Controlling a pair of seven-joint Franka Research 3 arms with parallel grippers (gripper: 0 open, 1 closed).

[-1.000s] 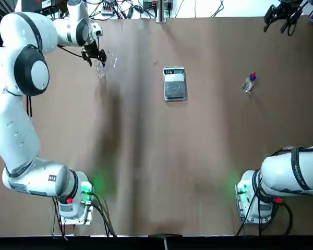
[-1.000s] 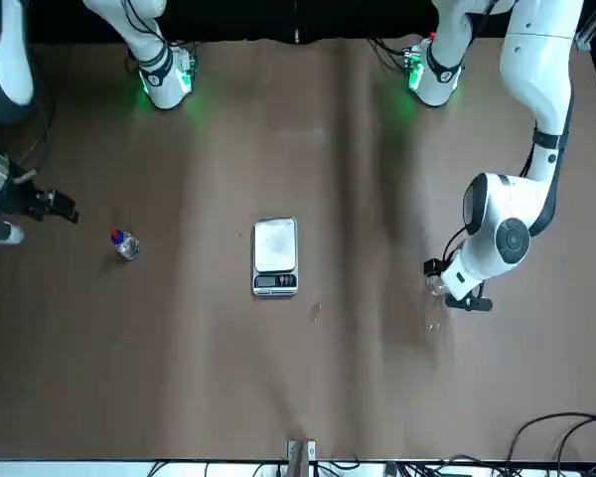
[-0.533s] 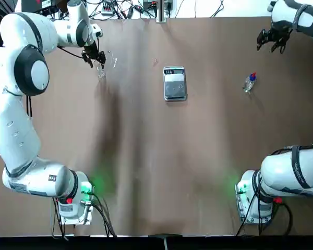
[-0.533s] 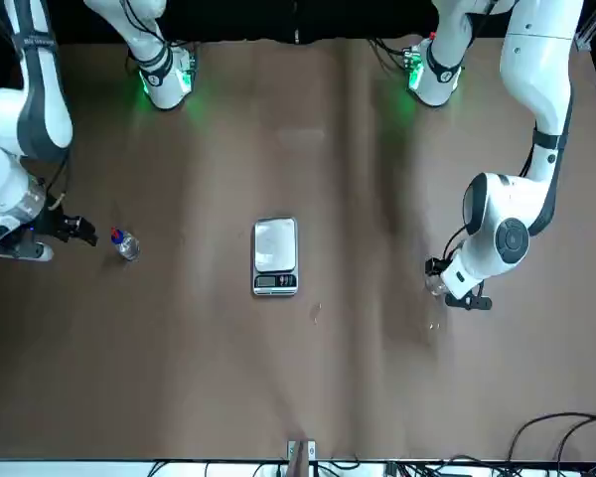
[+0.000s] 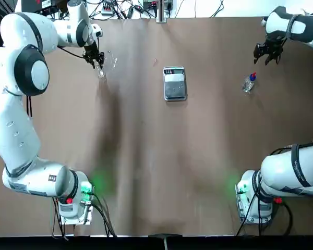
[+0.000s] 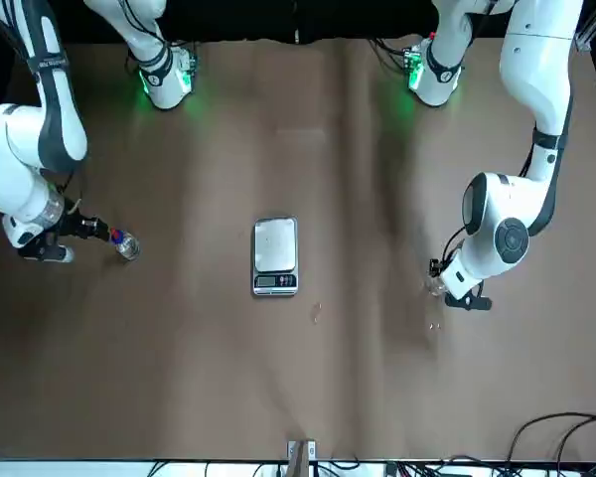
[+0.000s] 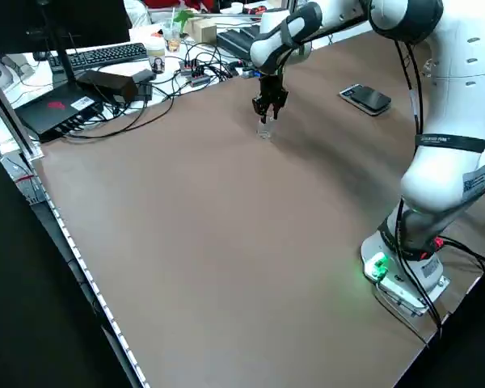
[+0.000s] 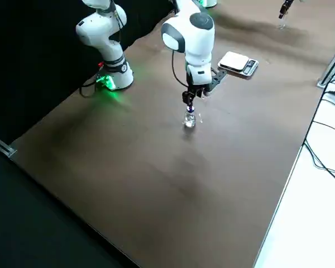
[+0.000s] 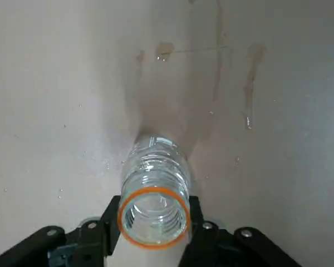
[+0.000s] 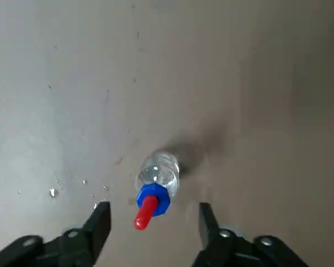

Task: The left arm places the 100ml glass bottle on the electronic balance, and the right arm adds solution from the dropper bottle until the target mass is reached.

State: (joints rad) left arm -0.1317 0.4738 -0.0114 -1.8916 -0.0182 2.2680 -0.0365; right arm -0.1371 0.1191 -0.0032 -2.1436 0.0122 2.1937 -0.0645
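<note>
The 100ml glass bottle stands upright at the far left of the brown table, its orange-rimmed mouth facing the wrist camera. My left gripper is shut on its neck, both fingers pressed against the rim. The electronic balance lies bare-panned in the far middle, its display toward the far edge. The dropper bottle stands at the far right with its blue cap and red tip up. My right gripper hangs open just above and beyond it, its fingers wide on either side.
Small droplets glint on the table around the glass bottle. Both arm bases with green lights sit at the near edge. Cables and a keyboard lie past the far edge. A broad stretch of bare table separates the balance from each bottle.
My right arm has swung in from the far right corner to just over the dropper bottle. The left gripper's fingers have drawn in around the glass bottle's neck.
</note>
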